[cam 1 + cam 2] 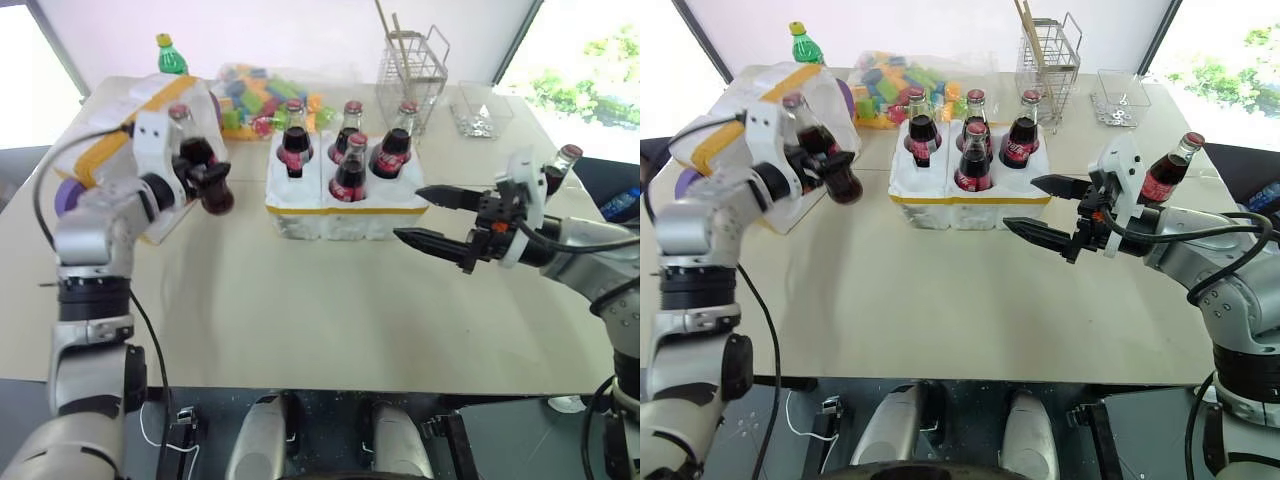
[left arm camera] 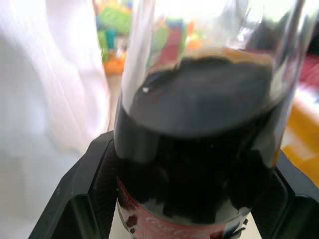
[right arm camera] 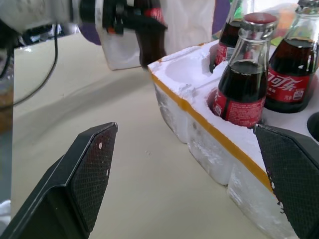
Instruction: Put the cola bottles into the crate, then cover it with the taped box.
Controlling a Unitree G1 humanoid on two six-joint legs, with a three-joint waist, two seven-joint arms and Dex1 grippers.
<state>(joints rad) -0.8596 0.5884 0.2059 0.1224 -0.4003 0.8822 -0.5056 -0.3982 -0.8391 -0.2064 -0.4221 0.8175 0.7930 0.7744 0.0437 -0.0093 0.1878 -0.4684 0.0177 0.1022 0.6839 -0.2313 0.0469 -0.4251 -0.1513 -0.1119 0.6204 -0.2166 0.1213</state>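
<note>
My left gripper (image 1: 212, 180) is clamped around a cola bottle (image 1: 818, 140), holding it upright in the air above the table (image 1: 300, 320), between the taped box (image 1: 120, 130) on my left and the crate (image 1: 345, 205). Four cola bottles stand in the crate's wells, and a sixth one (image 1: 1168, 170) shows just behind my right arm. My right gripper (image 1: 440, 217) hangs wide open and empty just beside the crate's near right corner.
</note>
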